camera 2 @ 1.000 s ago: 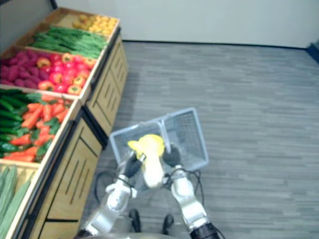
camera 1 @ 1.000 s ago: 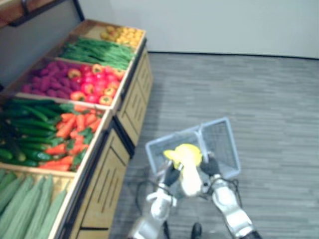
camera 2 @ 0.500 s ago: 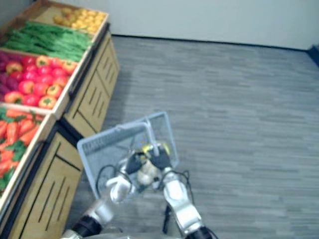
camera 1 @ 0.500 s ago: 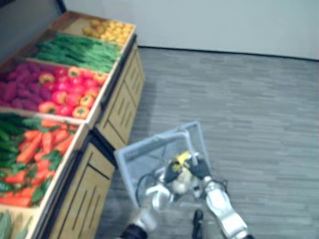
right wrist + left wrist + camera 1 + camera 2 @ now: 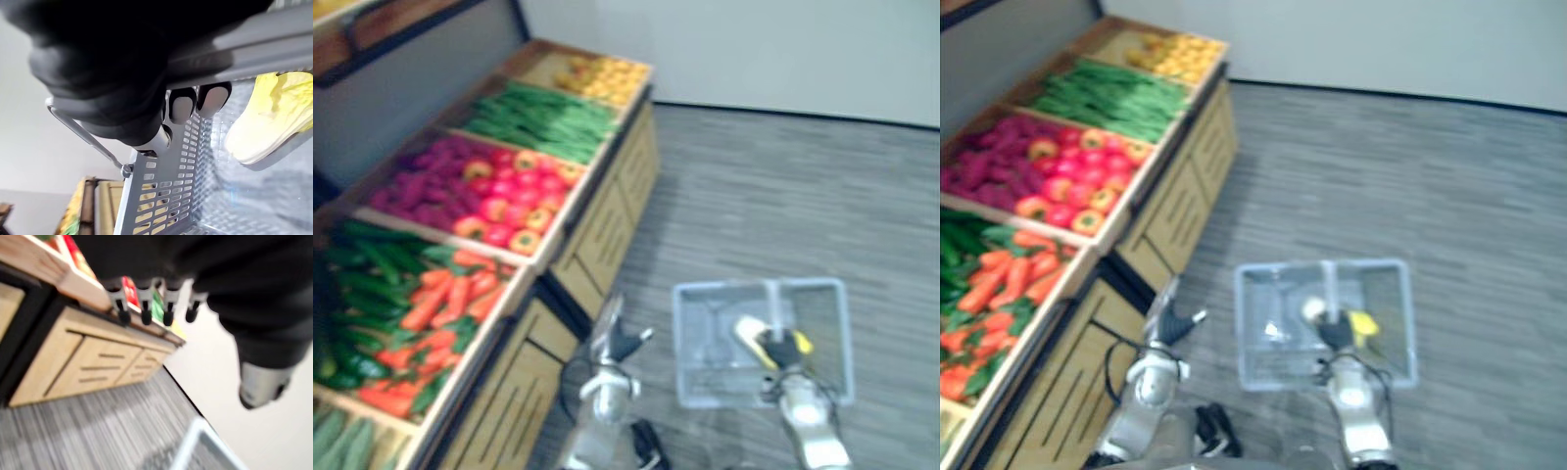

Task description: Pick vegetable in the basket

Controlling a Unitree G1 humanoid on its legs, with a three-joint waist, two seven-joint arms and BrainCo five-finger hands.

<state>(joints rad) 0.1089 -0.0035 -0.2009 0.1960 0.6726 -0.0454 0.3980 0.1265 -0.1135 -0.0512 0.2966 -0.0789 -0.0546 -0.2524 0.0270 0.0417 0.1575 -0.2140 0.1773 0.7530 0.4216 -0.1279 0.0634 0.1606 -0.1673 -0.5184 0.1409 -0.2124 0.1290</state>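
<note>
Presently, in stock:

- Produce stand (image 5: 604,230), timber with drawer fronts. Its bins include carrots (image 5: 450,299) and green beans (image 5: 548,113). It stands just beyond the left hand and well apart from the right.
- Grey plastic basket (image 5: 700,343) with slotted walls, carried under the right hand (image 5: 783,350). That hand's fingers are curled tight round the basket handle (image 5: 254,44).
- Left hand (image 5: 625,343), beside the basket on the stand side. Its fingers (image 5: 145,308) are straight and hold nothing.
- Yellow cabbage (image 5: 264,117), pale and leafy, lying inside the basket just below the right hand's fingertips.

Risk, as judged: the basket hangs from one hand with the load off-centre, so it may tilt or swing. A swing near the stand could knock the basket against the timber or tip the cabbage out.
</note>
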